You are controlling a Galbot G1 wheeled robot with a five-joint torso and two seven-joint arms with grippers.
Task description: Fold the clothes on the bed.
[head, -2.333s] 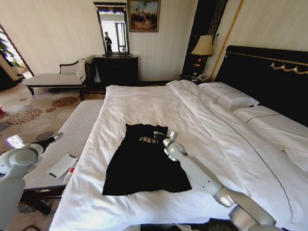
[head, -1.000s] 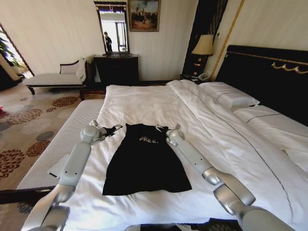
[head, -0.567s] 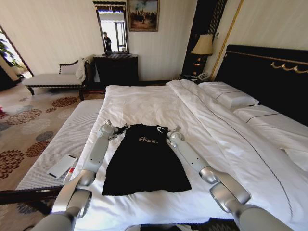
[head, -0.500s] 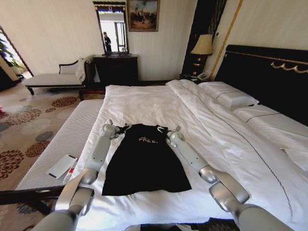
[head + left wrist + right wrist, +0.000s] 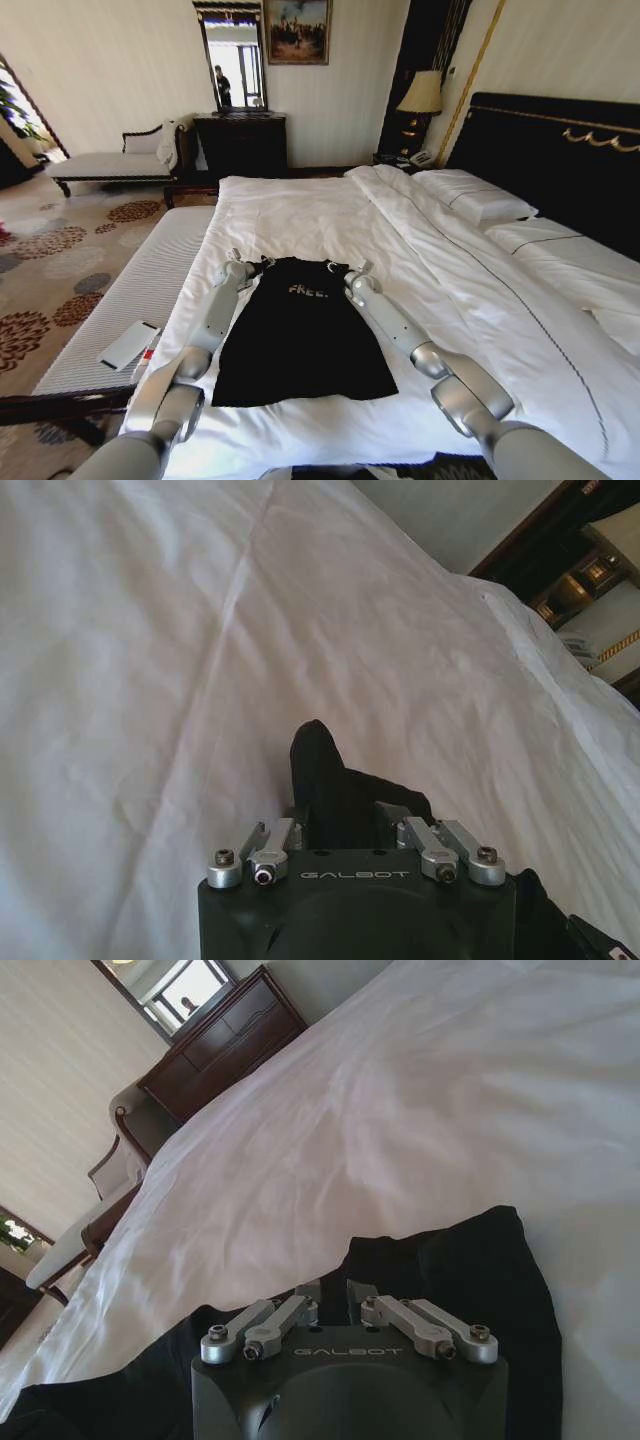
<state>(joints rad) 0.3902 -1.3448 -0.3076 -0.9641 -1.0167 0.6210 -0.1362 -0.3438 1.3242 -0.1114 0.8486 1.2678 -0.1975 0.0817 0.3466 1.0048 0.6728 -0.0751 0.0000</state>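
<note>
A black T-shirt [image 5: 300,340] with white "FREE!" lettering lies flat on the bed's white duvet [image 5: 330,210], collar end toward the far side. My left gripper [image 5: 258,263] is down at its far left corner. In the left wrist view, that gripper [image 5: 340,815] has a raised peak of black fabric [image 5: 318,770] between its still-closing fingers. At the far right corner sits my right gripper [image 5: 337,267]. Seen from the right wrist, its [image 5: 333,1292] fingers are nearly together on the shirt's edge [image 5: 480,1270].
Pillows [image 5: 480,200] and the dark headboard [image 5: 560,150] lie to the right. A white-cushioned bench [image 5: 130,290] with a flat white object [image 5: 128,344] runs along the bed's left side. A chaise [image 5: 100,165], dark dresser [image 5: 240,140] and lamp [image 5: 422,95] stand beyond.
My left arm swung in from over the bench to the shirt's far left corner. The right gripper crept from near the lettering to the far right corner.
</note>
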